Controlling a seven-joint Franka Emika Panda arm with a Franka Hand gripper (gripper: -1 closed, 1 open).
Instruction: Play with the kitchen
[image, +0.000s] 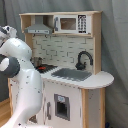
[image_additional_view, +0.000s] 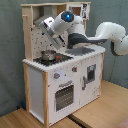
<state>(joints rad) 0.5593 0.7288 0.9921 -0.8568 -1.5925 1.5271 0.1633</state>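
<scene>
The kitchen (image: 75, 95) is a tall white and light-wood toy unit with a hood (image: 39, 29), a microwave (image: 70, 23), a black faucet (image: 84, 59) and a grey sink (image: 72, 75). In the second exterior view its black stovetop (image_additional_view: 56, 59) carries a small metal pot (image_additional_view: 48, 55), above the oven door (image_additional_view: 65, 95). My gripper (image_additional_view: 44, 22) hangs over the stovetop, close to the tile-patterned back (image_additional_view: 35, 42) and under the hood. In the first exterior view my own white arm (image: 20, 75) hides it.
A grey curtain (image: 117, 50) hangs behind the kitchen. The kitchen stands on a wooden surface (image_additional_view: 100, 112). My arm reaches in from the second exterior view's right, across the sink counter (image_additional_view: 92, 50).
</scene>
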